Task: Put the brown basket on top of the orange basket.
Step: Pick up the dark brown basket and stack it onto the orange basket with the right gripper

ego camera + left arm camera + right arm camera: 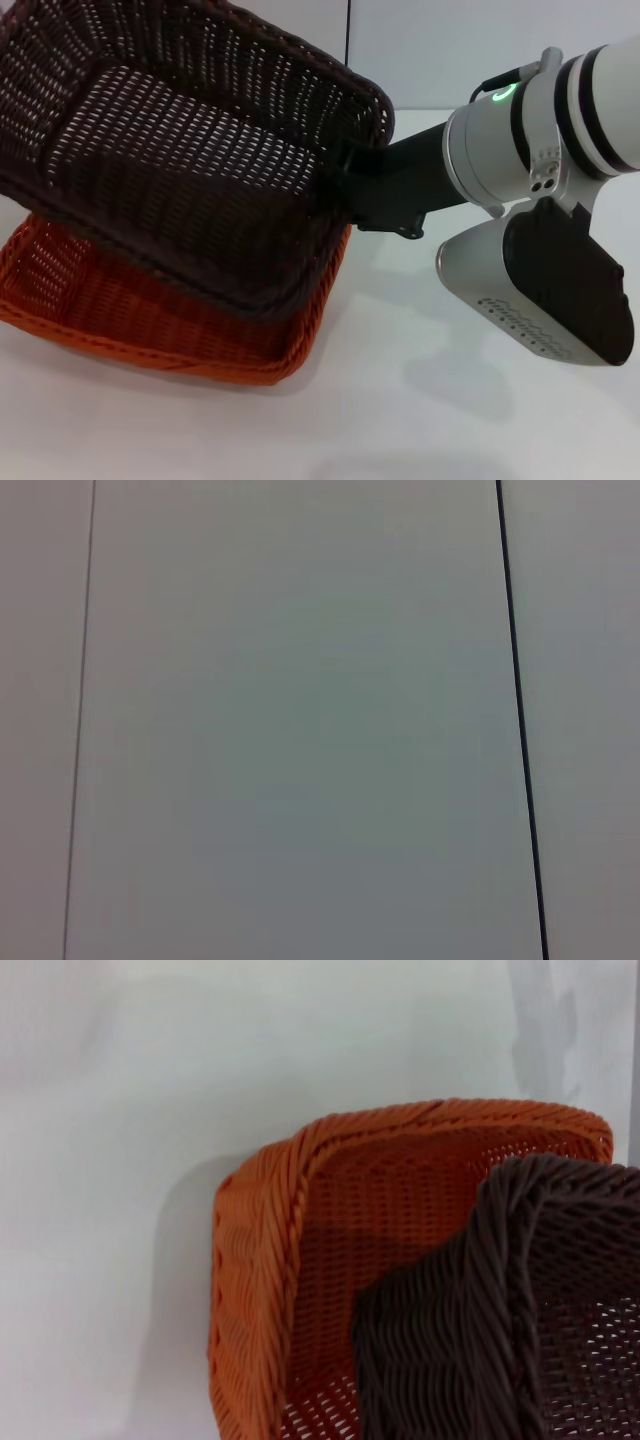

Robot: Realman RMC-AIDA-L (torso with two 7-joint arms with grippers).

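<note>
The brown basket [190, 150] hangs tilted in the air, its lower corner dipping into the orange basket [150, 320], which rests flat on the white table. My right gripper [352, 175] reaches in from the right and is shut on the brown basket's right-hand rim; the rim hides most of its fingers. In the right wrist view the brown basket [520, 1310] overlaps the inside of the orange basket [300, 1240]. My left gripper does not show in any view.
The right arm's silver and black housing [540, 290] hovers over the table to the right of the baskets. White table [400, 420] lies in front. The left wrist view holds only a pale flat surface with a dark seam [520, 720].
</note>
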